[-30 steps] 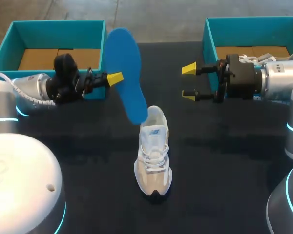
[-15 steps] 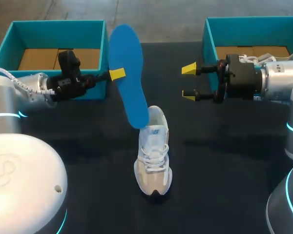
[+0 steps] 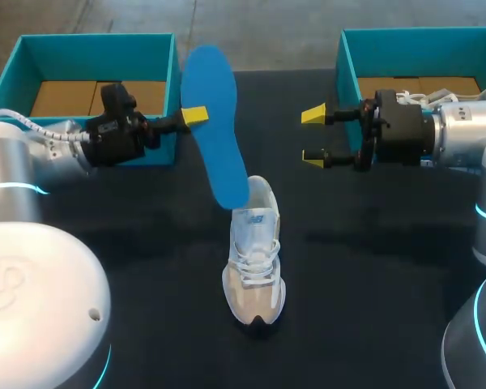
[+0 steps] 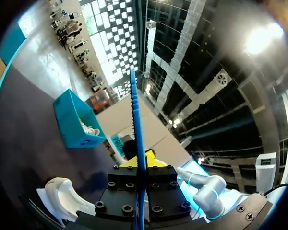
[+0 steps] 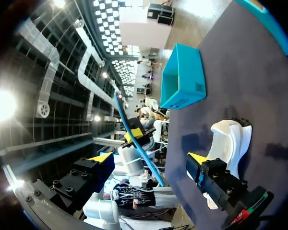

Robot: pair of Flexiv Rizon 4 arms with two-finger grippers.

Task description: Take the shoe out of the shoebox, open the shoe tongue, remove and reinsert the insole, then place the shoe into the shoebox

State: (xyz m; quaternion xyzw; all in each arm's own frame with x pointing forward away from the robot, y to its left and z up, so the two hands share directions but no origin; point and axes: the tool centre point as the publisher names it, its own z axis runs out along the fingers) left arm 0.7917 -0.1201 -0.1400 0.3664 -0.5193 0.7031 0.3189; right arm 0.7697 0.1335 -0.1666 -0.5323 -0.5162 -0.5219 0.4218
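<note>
A long blue insole [image 3: 213, 121] hangs tilted above the table, my left gripper [image 3: 193, 116] shut on its edge near the middle. Its lower end touches or hovers at the heel opening of the white and beige shoe [image 3: 253, 255], which stands upright mid-table, toe toward the front edge. In the left wrist view the insole [image 4: 136, 129] runs edge-on between the fingers, the shoe [image 4: 62, 197] beside them. My right gripper [image 3: 313, 138] is open and empty, level, right of the insole. From the right wrist view, the right gripper [image 5: 149, 159] faces the insole [image 5: 134, 139] and the shoe [image 5: 229, 143].
A teal shoebox [image 3: 89, 39] stands at the back left, behind my left arm. A second teal shoebox [image 3: 348, 57] at the back right holds something white with laces [image 3: 417, 96], partly hidden by my right arm. The black tabletop [image 3: 373, 275] spreads around the shoe.
My left arm has shifted slightly right and back, turning the wrist; the insole has swung a little more upright with its lower end staying at the shoe's heel. The right arm has not moved.
</note>
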